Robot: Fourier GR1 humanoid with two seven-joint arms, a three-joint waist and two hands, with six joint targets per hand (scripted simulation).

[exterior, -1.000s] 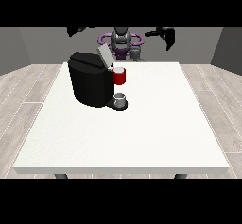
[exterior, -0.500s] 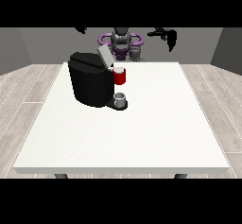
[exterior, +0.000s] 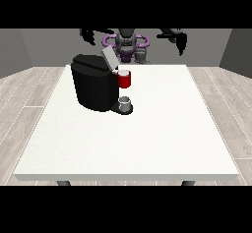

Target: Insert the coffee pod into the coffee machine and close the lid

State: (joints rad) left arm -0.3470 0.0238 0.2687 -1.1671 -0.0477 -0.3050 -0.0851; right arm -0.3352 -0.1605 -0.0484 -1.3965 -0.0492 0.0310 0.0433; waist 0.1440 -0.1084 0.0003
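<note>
A black coffee machine (exterior: 94, 86) stands on the white table (exterior: 147, 133) left of centre, its grey lid (exterior: 109, 57) raised and tilted back. Its red head (exterior: 125, 79) shows a pale round pod at the top. A grey cup (exterior: 125, 103) sits on the machine's base under the head. The hand at the view's left (exterior: 89, 34) hangs in the air above and behind the machine, its fingers hanging down and holding nothing. The hand at the view's right (exterior: 178, 39) is raised high beyond the table's far right, fingers drooping and apart from everything.
The robot's torso (exterior: 126, 45) stands behind the table's far edge. A small grey part of the robot's body shows beyond the far edge near the torso. Wooden floor surrounds the table.
The hand at the view's left has shifted slightly right, nearer the machine. The hand at the view's right has dropped a little. The machine, lid and cup stay put.
</note>
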